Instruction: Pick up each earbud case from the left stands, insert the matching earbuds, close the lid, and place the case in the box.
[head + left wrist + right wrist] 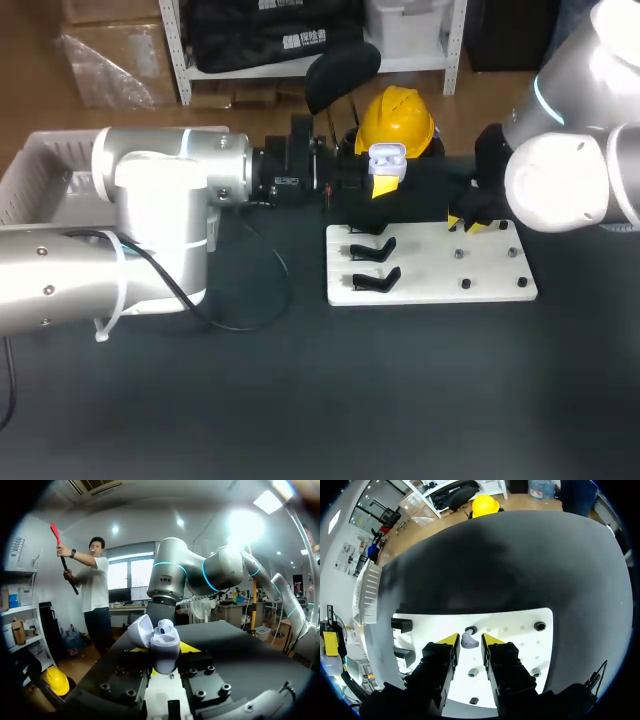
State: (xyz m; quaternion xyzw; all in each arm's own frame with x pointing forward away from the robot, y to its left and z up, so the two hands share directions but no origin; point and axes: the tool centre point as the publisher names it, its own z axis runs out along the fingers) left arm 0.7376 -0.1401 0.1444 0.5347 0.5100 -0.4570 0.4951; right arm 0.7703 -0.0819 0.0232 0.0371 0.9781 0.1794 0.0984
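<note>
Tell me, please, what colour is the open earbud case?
The case is pale lavender, clearest in the left wrist view.

This looks like a robotics laboratory or a test workshop. A white board (420, 292) lies on a black table (300, 400). It is a purpose-made fixture, with black stands (376, 280) on its left part and small pegs (465, 284) on its right part. Two large metal robot arms are at it, the left arm (150, 230) on its left side and the right arm (570, 170) on its right. Far to the left of the board is a white basket (40, 170).
</note>
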